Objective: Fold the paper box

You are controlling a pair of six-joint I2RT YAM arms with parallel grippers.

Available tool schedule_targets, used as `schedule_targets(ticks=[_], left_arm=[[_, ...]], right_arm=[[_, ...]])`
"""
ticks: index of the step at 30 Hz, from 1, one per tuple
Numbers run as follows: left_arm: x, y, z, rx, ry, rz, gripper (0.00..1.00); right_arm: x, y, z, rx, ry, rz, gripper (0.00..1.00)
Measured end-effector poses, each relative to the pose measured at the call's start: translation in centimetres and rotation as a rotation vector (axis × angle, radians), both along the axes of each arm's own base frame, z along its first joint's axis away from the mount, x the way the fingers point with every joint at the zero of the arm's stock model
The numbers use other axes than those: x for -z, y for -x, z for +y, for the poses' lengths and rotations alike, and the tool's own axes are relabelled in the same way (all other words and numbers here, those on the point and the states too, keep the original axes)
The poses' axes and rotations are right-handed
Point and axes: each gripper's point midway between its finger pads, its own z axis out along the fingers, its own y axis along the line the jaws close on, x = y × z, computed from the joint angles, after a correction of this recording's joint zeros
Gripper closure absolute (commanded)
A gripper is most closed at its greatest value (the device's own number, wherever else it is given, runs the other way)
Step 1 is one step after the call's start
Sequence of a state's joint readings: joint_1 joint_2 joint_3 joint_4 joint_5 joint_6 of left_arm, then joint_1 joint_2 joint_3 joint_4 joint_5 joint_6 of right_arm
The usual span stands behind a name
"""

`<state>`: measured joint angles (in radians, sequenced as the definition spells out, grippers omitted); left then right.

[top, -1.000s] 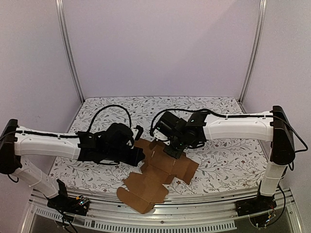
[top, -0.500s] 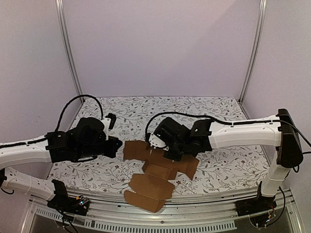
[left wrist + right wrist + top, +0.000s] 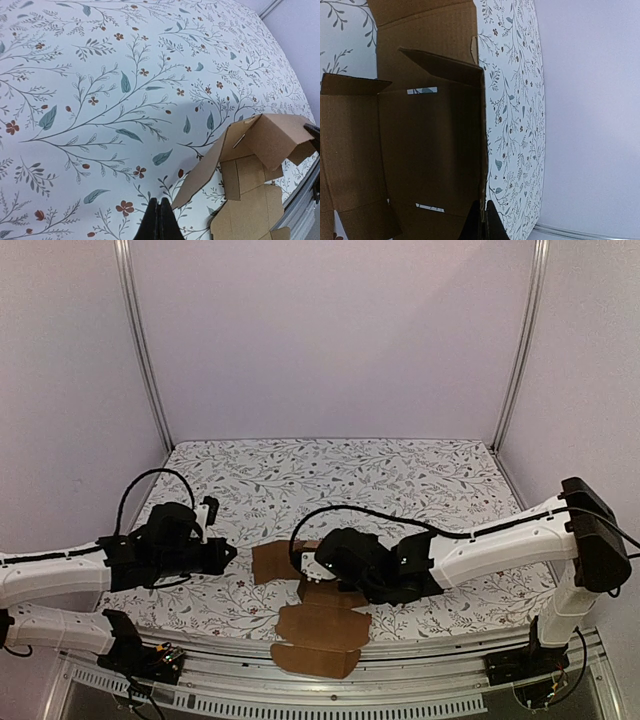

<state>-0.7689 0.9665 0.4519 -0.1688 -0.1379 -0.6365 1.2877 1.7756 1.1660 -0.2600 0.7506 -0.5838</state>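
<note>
A: Paper box, where?
B: Lying opened out on the floral worktop, 1 panel past the near edge, 1 flap tented up.
A: R end effector?
B: Over the box, fingers closed, tips at a raised panel's edge. Can't tell if card's pinched.
A: L end effector?
B: Just left of the box, apart from it, fingers closed, nothing held.
</note>
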Motion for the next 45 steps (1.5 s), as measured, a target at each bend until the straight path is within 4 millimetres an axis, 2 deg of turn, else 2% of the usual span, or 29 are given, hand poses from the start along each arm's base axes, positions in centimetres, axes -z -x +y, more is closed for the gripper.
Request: schedule_targets(ticks=[6,16,24,30,45], left_arm=[[0.8,-1.0,-1.3,0.032,0.062,0.025,1.00],[1.9,-1.2,-4.1,0.147,0.125,0.053,1.00],[2.0,-1.6,-5.5,0.215,0.151,0.044,1.00],[1.8,-2.0,-7.0,0.277,0.179,0.038,1.00],[2.3,-0.2,-9.5,0.420,0.221,0.065,0.98]], right_arm=[[0.4,0.2,0.0,-0.047,0.027,-0.126,1.00],[-1.8,-0.2,0.8,-0.086,-0.054,-0.322,1.00],[-3.4,-0.1,1.6,-0.092,-0.116,-0.378,1.00],[-2.4,-0.1,1.7,-0.093,-0.099,-0.369,1.00],[0.2,0.1,1.1,-0.067,-0.080,-0.302,1.00]])
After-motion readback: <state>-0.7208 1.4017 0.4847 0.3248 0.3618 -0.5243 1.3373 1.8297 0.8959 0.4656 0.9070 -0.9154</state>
